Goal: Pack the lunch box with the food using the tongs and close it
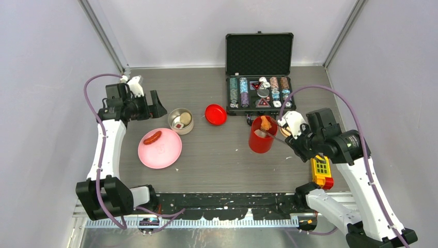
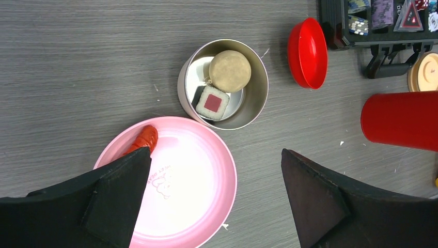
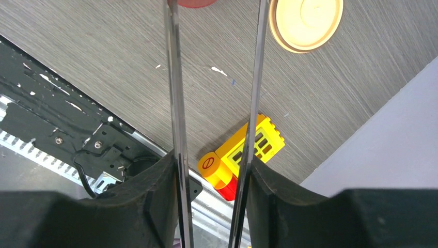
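The tall red cylindrical canister stands upright with its lid off, right of centre in the top view, below the open black case of poker chips. An orange fried nugget sits at its open mouth. The long thin dark metal tongs run from the right gripper to that mouth; whether their tips grip the nugget cannot be told. The right gripper clamps both tong arms from outside, and the arms stand apart. The beige disc lid lies flat at the upper right of the right wrist view, and the yellow and red block toy lies lower centre.

Left of the canister lies the round red lid, then the small round steel bowl, which holds a white cube with red centre and a round tan lump. The flat pink plate lies just below the bowl and carries a red sausage at its left edge. The left gripper hangs over the plate with its jaws wide apart, holding nothing
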Robot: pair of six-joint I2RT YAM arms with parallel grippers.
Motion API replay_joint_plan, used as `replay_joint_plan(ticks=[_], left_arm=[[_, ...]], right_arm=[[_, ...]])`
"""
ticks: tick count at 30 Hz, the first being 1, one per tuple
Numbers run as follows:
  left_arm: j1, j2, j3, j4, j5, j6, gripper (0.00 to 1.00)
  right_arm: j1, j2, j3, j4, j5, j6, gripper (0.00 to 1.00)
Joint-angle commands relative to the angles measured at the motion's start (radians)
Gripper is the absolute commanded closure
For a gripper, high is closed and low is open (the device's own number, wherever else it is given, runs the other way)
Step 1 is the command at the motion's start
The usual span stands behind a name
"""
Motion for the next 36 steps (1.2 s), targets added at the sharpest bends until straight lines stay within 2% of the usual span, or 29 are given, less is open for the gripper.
replay_joint_plan(ticks=[1, 3, 11, 20, 28, 36], left_arm=[[-0.002, -0.025, 0.040, 0.000, -0.018, 0.017, 0.00], [-0.002, -0.029, 0.042, 0.000, -0.018, 0.018, 0.00], [-0.002, -0.039, 0.035, 0.011, -0.023, 0.007, 0.00], [-0.003, -0.032, 0.026, 0.017, -0.020, -0.001, 0.00], [0.001, -0.024, 0.024, 0.025, 0.006, -0.051, 0.00], [0.053, -0.022, 0.020, 0.038, 0.001, -0.086, 0.00]], right_arm=[[-0.006, -0.006, 0.025, 0.026, -0.001, 0.008, 0.46], [-0.005, -0.004, 0.034, 0.025, -0.005, 0.008, 0.42], [-0.005, 0.040, 0.093, 0.074, -0.061, -0.002, 0.44], [0.014, 0.268, 0.275, 0.148, -0.245, 0.002, 0.45], [0.323, 0.518, 0.379, 0.300, -0.146, -0.014, 0.48], [0.540, 0.806, 0.520, 0.445, -0.115, -0.022, 0.53]])
